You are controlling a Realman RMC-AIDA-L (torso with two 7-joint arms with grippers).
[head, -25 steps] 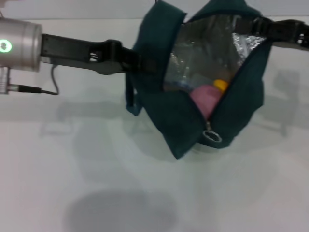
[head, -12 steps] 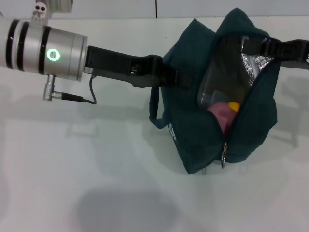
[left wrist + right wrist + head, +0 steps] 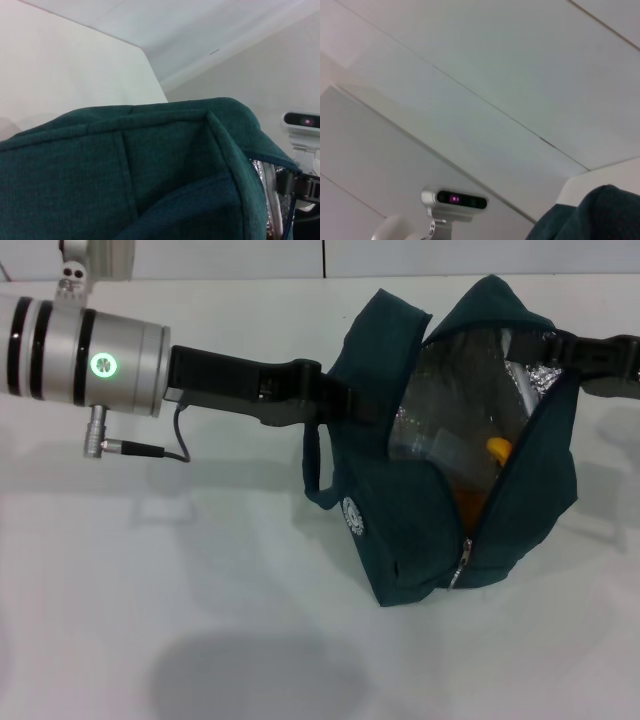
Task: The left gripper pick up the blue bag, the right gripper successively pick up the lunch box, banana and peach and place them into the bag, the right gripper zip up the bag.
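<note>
The blue bag (image 3: pixel 420 530) stands on the white table (image 3: pixel 200 590), its mouth gaping so the silver foil lining (image 3: pixel 450 380) catches the light. The left pincer (image 3: pixel 345 400) reaches in from the left on its black arm with the silver wrist (image 3: pixel 85 350) and is clenched on the bag's near-left edge, by the padded handle (image 3: pixel 312 465) that loops down beside it. The right pincer (image 3: pixel 560 350) comes in from the right at the bag's top far corner; from here I cannot tell whether it grips the fabric. Inside, the banana (image 3: pixel 497 448) shows as a yellow-orange tip, next to the clear lunch box (image 3: pixel 440 445). The zipper pull (image 3: pixel 462 562) hangs low on the front seam, and the white round logo (image 3: pixel 352 515) faces left.
</note>
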